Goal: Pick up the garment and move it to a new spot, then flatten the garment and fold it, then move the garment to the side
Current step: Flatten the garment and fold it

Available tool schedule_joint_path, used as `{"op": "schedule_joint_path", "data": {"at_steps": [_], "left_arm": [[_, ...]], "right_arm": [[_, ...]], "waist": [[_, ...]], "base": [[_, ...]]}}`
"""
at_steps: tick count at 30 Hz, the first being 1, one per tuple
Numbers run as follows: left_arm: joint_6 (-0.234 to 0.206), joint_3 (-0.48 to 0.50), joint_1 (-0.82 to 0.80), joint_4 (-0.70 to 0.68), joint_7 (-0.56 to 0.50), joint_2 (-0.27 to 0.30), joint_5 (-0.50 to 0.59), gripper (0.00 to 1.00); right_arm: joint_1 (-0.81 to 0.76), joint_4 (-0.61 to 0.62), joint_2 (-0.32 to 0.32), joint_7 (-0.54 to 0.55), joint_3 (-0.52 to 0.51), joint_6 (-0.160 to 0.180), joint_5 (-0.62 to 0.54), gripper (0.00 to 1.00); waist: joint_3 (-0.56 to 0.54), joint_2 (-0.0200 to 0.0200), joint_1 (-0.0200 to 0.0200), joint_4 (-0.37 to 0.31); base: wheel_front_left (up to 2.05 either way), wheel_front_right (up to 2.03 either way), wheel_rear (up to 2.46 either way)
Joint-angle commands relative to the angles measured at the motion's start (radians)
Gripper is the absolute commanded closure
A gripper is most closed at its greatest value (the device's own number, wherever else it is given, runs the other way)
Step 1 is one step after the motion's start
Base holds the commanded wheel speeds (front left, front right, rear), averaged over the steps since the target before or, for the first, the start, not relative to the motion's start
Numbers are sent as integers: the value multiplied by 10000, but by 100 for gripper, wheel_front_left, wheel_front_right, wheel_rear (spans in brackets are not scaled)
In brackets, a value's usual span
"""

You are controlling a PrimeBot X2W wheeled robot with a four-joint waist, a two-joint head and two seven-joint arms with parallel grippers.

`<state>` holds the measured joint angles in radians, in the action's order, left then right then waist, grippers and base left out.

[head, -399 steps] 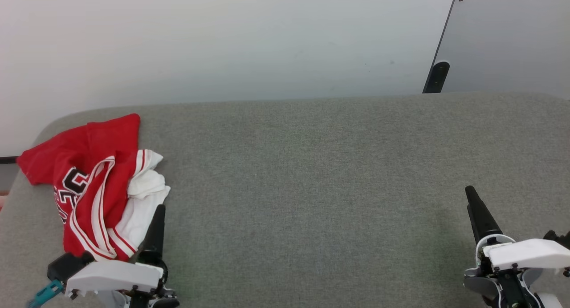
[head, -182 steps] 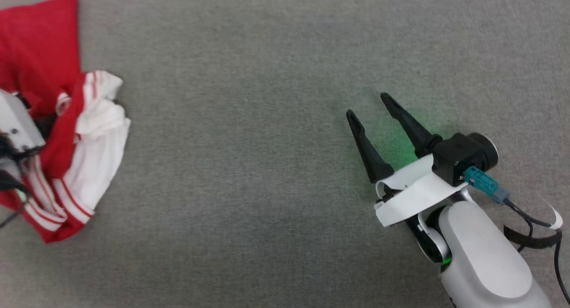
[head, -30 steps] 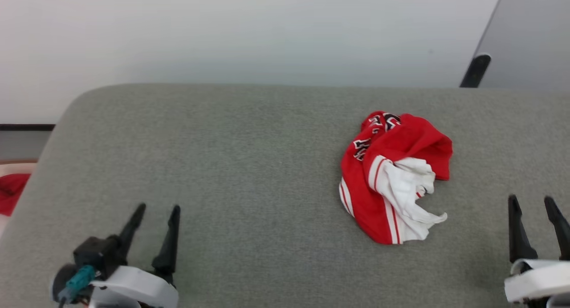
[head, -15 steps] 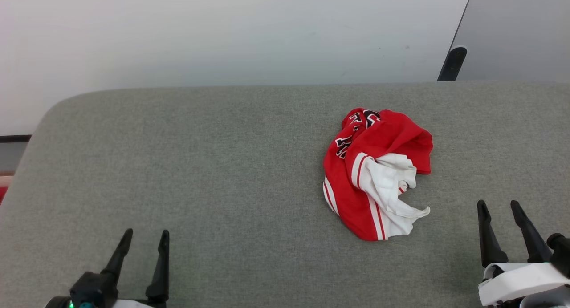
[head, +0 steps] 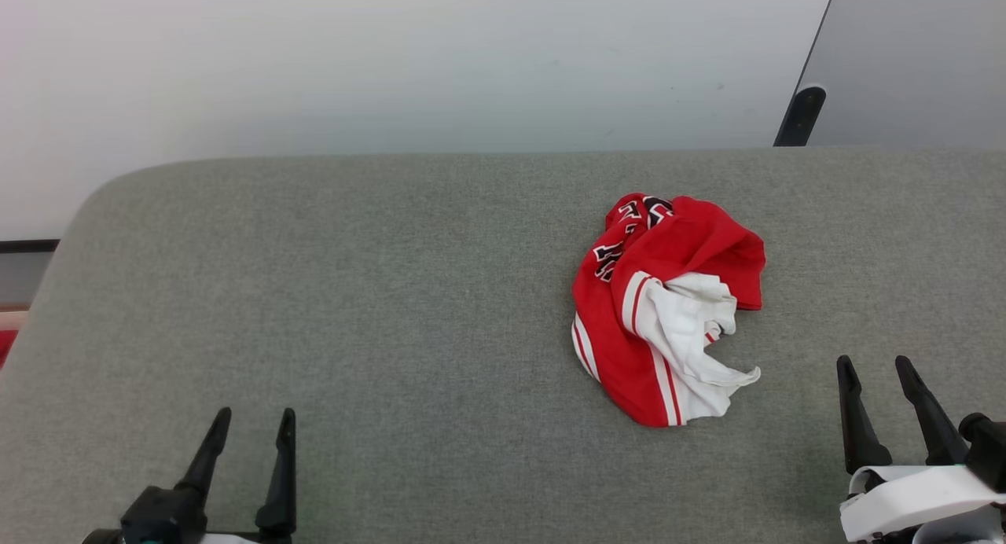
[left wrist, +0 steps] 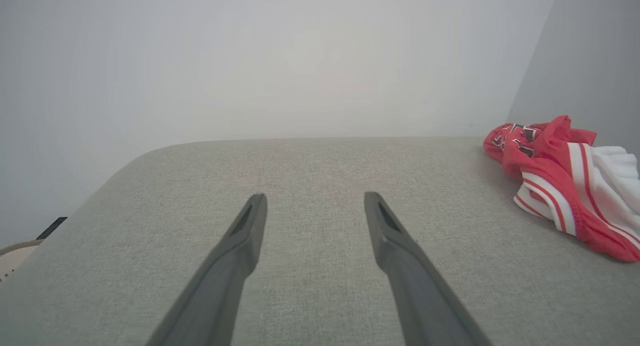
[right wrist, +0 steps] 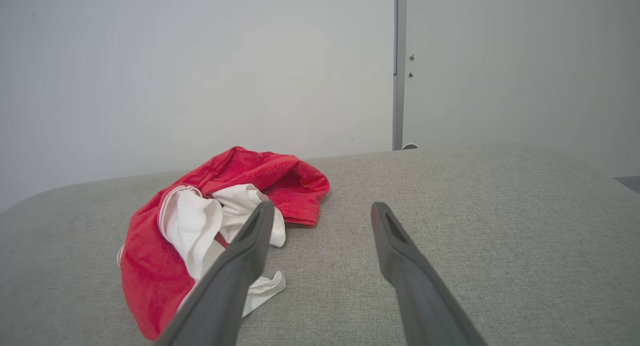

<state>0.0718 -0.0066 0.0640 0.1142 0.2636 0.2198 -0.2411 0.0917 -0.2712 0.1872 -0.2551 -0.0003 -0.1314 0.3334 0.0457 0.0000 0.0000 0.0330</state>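
Since approx 13 s back the garment [head: 668, 308] has gone from the left end of the grey pad [head: 354, 292], where it lay right at the left gripper [head: 255, 415], to a spot right of the pad's middle. Over the last half sec nothing on the pad has shifted.

Garment now: crumpled heap on the pad, right of centre, nearer the pad's far edge than its near edge, reaching neither. Red body is on top and to the left. White sleeve fabric is bunched at the near-right, w/ red/white striped trim along the near-left rim. Bits of black lettering w/ white outline show at the heap's far-left. Same heap shows in left wrist view [left wrist: 560, 186] and right wrist view [right wrist: 200, 221].

Left gripper: over the pad's near edge, left part, well apart from garment. Its fingers [left wrist: 235, 256] stand wide, only bare pad btwn them.

Right gripper [head: 874, 363]: over the pad's near edge, right end, near the garment's near-right corner, not touching. Fingers [right wrist: 405, 266] wide, nothing held. In right wrist view one finger overlaps the white fabric, but head view shows pad btwn them.

Beyond the pad's far edge: pale wall [head: 393, 56], and a dark post [head: 800, 115] toward the right end.
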Motion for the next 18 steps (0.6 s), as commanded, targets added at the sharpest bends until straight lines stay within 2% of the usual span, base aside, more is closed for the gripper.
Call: {"op": "schedule_joint_path", "data": {"at_steps": [1,7,12,16,18], "left_arm": [[66,82,64,24,9,-88,108,0],[371,-27,-416,127,11,-283,75,0],[557,-917,-2144,408,-191,271,-27,0],[591,-2335,-4234,574,-1356,664,-432,0],[593,-3357,-5302,775,-2498,890,-904,0]], "right_arm": [[9,-10,26,-49,10,14,15,0],[-38,-51,-114,-74,-52,14,26,0],[-85,-27,-311,-80,-69,14,21,0],[158,-59,-431,-95,-15,14,58,0],[303,-51,-476,-95,-40,14,82,0]], "waist": [[-1,0,0,2],[-10,0,0,18],[137,0,0,-43],[352,0,0,-251],[524,0,0,-396]], "base": [[0,0,0],[0,0,0],[0,0,0],[0,0,0],[0,0,0]]}}
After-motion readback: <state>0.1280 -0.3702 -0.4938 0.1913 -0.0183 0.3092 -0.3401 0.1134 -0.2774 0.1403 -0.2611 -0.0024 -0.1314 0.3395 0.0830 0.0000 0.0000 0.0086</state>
